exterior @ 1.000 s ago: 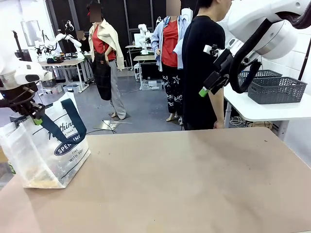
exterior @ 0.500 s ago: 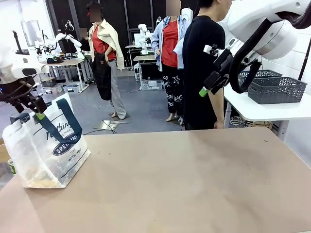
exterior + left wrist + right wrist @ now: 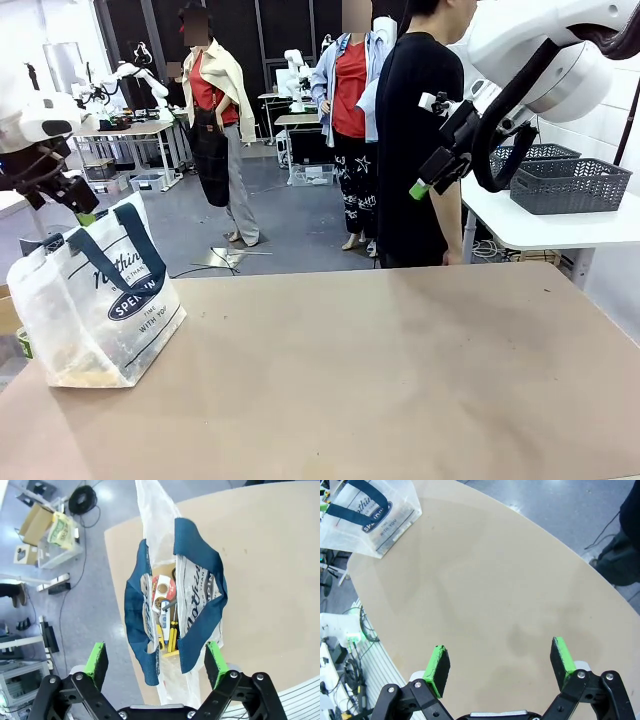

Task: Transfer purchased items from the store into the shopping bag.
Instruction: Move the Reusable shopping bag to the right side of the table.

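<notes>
Looking across the table (image 3: 400,370), I had the bag (image 3: 95,310) as my landmark: it stood upright at the table's left end, near the corner, its navy handles (image 3: 125,255) draped over the printed side. My left gripper (image 3: 75,205) hung just above the bag, apart from it, its fingers spread wide with nothing between them. From the left wrist camera I saw straight down into the bag (image 3: 172,610): the mouth gaped between the two straps, and the items (image 3: 165,612) lay inside, a red round pack uppermost and yellow pieces under it. They were jumbled and half covered by the straps, so I could not count them or read any labels.

My right gripper (image 3: 440,160) was far to the right of the bag, raised well above the table, in front of a person in black (image 3: 415,150) standing at the far edge. Its own camera showed the pads (image 3: 439,669) wide apart and empty over bare tabletop, with the bag (image 3: 367,512) small at the top left corner, partly cut off by the frame. Further right of the bag, behind that arm, dark grey baskets (image 3: 570,185) sat on a white side table (image 3: 540,230), partly hidden by the arm's cable.
</notes>
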`<action>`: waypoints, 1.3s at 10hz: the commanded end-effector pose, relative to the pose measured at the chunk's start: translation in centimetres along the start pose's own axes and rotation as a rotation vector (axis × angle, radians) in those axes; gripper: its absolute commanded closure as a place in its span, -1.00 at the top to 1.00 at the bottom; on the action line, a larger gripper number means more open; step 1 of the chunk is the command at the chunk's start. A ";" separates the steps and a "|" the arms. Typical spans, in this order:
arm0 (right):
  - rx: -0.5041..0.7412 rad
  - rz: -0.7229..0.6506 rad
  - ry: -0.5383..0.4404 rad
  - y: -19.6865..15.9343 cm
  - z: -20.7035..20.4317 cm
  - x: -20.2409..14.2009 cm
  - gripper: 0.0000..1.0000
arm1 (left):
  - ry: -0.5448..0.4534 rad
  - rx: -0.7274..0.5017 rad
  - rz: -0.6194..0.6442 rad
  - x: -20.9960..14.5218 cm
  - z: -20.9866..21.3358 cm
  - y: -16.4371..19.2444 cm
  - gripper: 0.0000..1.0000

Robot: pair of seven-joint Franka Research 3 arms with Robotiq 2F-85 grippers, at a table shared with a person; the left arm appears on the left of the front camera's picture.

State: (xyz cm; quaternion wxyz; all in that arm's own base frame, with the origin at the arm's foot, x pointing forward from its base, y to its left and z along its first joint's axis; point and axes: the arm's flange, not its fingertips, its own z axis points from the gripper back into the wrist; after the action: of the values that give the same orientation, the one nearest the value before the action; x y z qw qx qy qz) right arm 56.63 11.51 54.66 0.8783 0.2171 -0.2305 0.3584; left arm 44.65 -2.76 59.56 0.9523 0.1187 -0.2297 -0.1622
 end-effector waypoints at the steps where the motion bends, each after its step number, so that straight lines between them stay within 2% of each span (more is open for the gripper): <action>1: 0.003 -0.010 0.016 -0.1 0.2 0.4 1.00 | -0.062 -0.079 -0.046 0.9 1.2 0.2 1.00; 3: 0.003 -0.010 0.016 -0.1 0.2 0.4 1.00 | -0.170 -0.226 -0.089 2.4 2.0 0.3 1.00; 4: 0.003 -0.010 0.016 -0.1 0.2 0.4 1.00 | -0.262 -0.303 -0.135 3.5 2.8 0.3 1.00; 6: 0.003 -0.010 0.016 -0.1 0.2 0.4 1.00 | -0.434 -0.348 -0.221 5.3 2.9 -0.3 1.00; 8: 0.003 -0.010 0.016 -0.1 0.2 0.4 1.00 | -0.587 -0.548 -0.293 6.7 2.3 -1.0 1.00; 11: 0.003 -0.010 0.016 -0.1 0.2 0.4 1.00 | -0.725 -0.656 -0.454 8.4 0.2 -2.3 1.00; 12: 0.003 -0.010 0.016 -0.1 0.2 0.4 1.00 | -0.706 -0.698 -0.491 9.1 -0.5 -2.8 1.00; 13: 0.003 -0.010 0.016 -0.1 0.2 0.4 1.00 | -0.646 -0.739 -0.527 9.3 -1.3 -3.4 1.00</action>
State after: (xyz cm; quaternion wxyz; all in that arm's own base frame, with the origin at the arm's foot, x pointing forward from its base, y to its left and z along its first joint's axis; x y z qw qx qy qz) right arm 56.63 11.54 54.66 0.8782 0.2172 -0.2303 0.3586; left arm 50.33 -9.82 61.53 0.7367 -0.2180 -0.4320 -0.4723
